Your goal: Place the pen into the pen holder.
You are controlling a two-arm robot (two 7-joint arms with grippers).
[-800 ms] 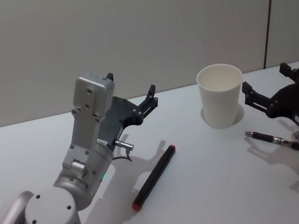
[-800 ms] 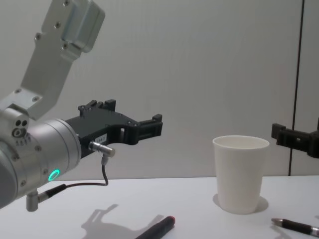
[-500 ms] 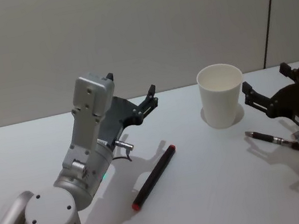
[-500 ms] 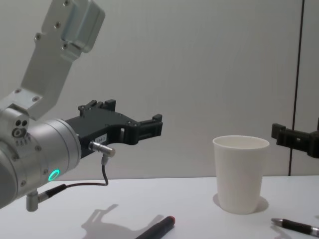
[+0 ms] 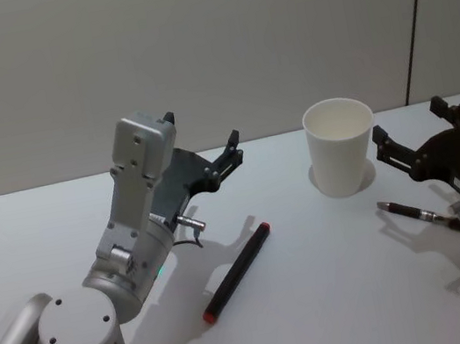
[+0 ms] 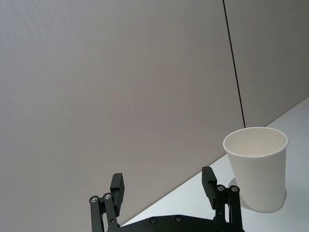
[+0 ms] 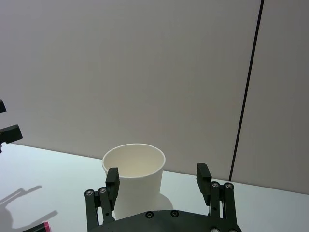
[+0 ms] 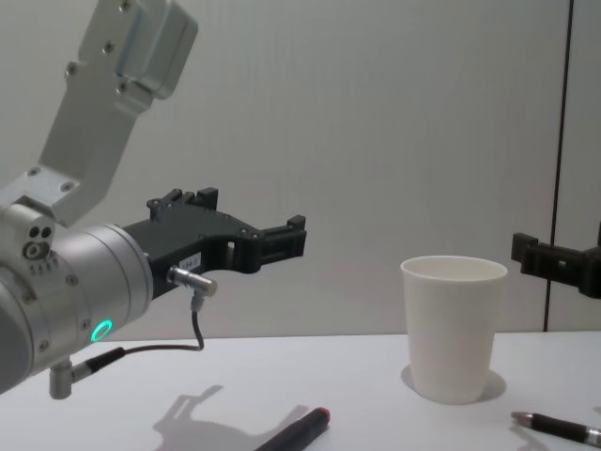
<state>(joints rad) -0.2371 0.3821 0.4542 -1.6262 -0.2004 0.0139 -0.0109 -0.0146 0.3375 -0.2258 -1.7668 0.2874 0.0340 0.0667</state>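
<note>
Our left hand (image 5: 201,131) hangs above the worktop (image 5: 344,312), fingers spread wide and empty; our right hand (image 5: 408,121) is equally wide, just beside the upright pen holder (image 5: 342,145). We see a slim dark pen (image 5: 420,213) lying near the right hand, and a black pen with a red end (image 5: 237,271) near the left

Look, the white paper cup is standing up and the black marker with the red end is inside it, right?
No. The white paper cup does stand up, but the black marker with the red end lies on the table, outside the cup and apart from it. The head view shows this.
</note>
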